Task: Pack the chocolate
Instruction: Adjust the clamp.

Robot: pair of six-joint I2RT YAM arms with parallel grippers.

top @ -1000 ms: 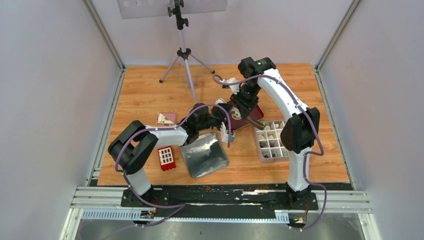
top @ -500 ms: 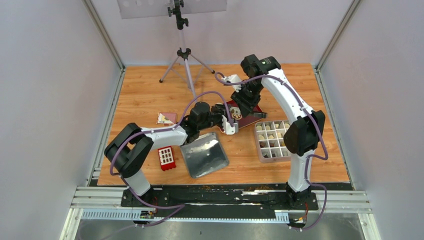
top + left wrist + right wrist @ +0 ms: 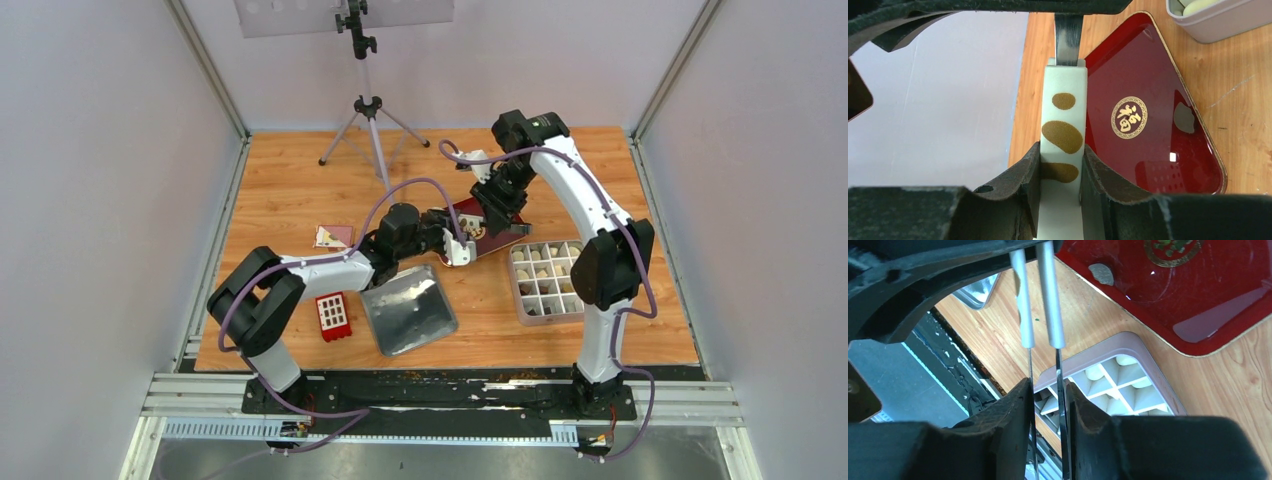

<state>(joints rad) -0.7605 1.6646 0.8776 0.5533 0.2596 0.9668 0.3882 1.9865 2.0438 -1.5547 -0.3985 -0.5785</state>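
The chocolate (image 3: 541,270) lies as cream and dark pieces in the cells of a grey divided box (image 3: 520,300); cream pieces (image 3: 1096,372) show there from the right wrist too. One small pale piece (image 3: 1102,274) rests on the red tray (image 3: 1153,150), also visible as the pale piece (image 3: 1184,117). My left gripper (image 3: 1060,157) is shut on a white tool with brown spots (image 3: 1063,115) at the tray's left edge. My right gripper (image 3: 1048,390) is shut on metal tongs (image 3: 1040,295), held above the box and the red tray (image 3: 497,240).
A silver metal tray (image 3: 408,310) lies near the left arm, with a small red block with white squares (image 3: 333,315) to its left. A card (image 3: 334,237) and a tripod (image 3: 370,120) stand farther back. Walls close in both sides.
My right gripper with the tongs has barely moved and is still over the tray. My left gripper has shifted slightly toward the red tray.
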